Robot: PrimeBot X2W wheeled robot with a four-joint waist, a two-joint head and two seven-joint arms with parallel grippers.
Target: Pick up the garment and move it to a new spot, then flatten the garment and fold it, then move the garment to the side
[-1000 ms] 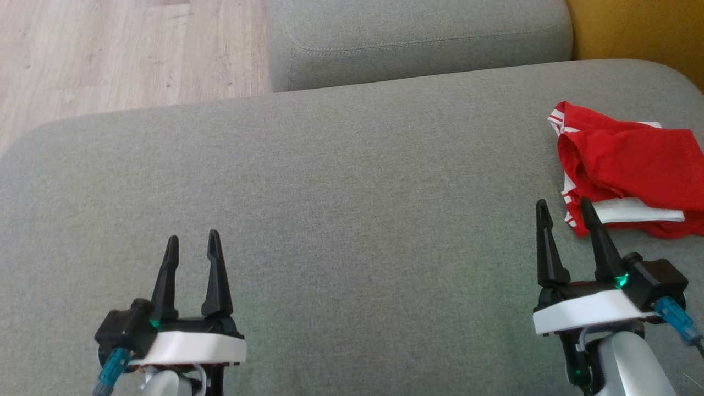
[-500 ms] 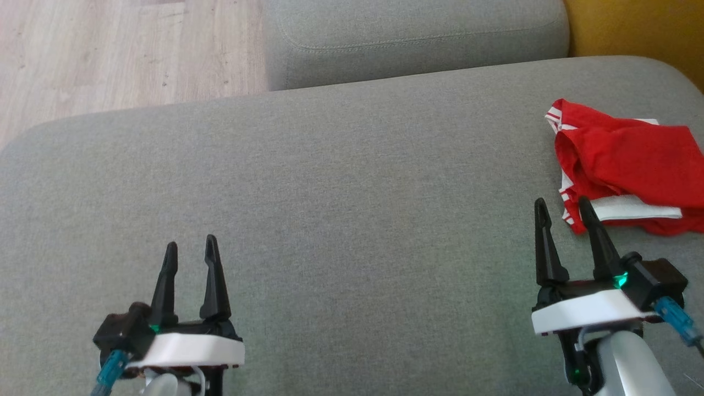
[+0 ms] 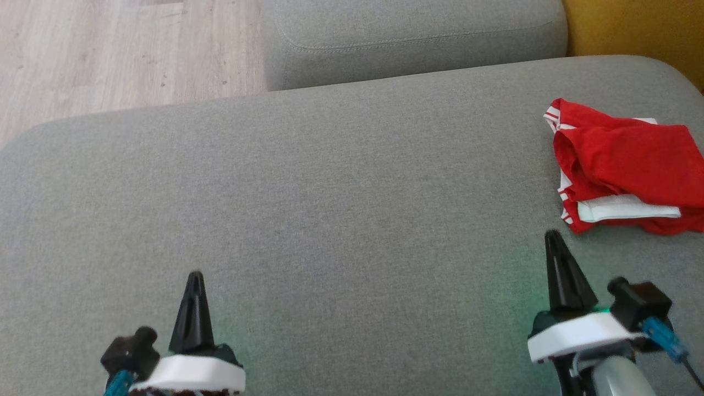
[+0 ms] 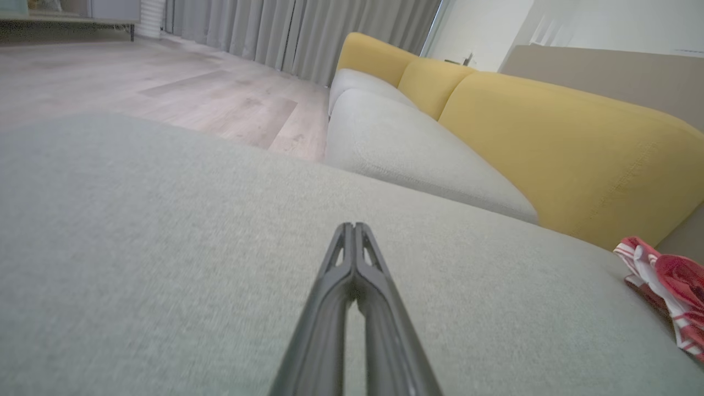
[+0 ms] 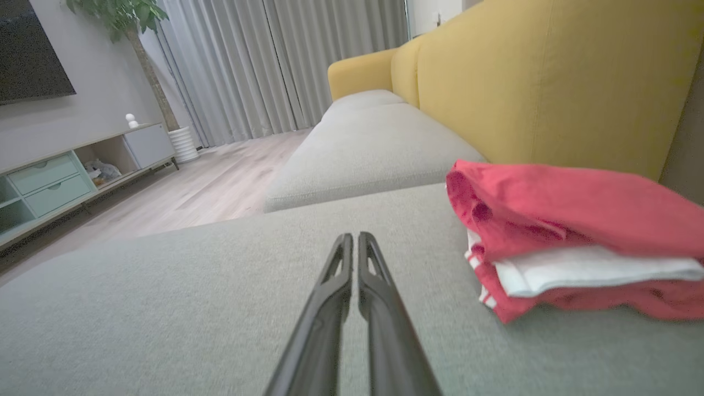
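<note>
The garment (image 3: 627,170) is red with white trim, folded into a small stack at the right side of the grey cushion (image 3: 341,192); it also lies at the right in the right wrist view (image 5: 577,242) and at the far right edge of the left wrist view (image 4: 668,286). My right gripper (image 3: 553,237) is shut and empty, its tips a little short of the garment's near left corner. My left gripper (image 3: 194,276) is shut and empty at the lower left, far from the garment. In each wrist view the fingers (image 4: 355,231) (image 5: 352,239) lie together above bare cushion.
A second grey cushion (image 3: 412,38) lies beyond the near one, with a yellow backrest (image 3: 632,27) at the right. Wooden floor (image 3: 110,55) lies past the cushion's far left edge. A TV cabinet (image 5: 66,170) and curtains (image 5: 264,71) stand across the room.
Both grippers have gone from open to shut and have drawn back toward the bottom of the head view. The garment has not moved.
</note>
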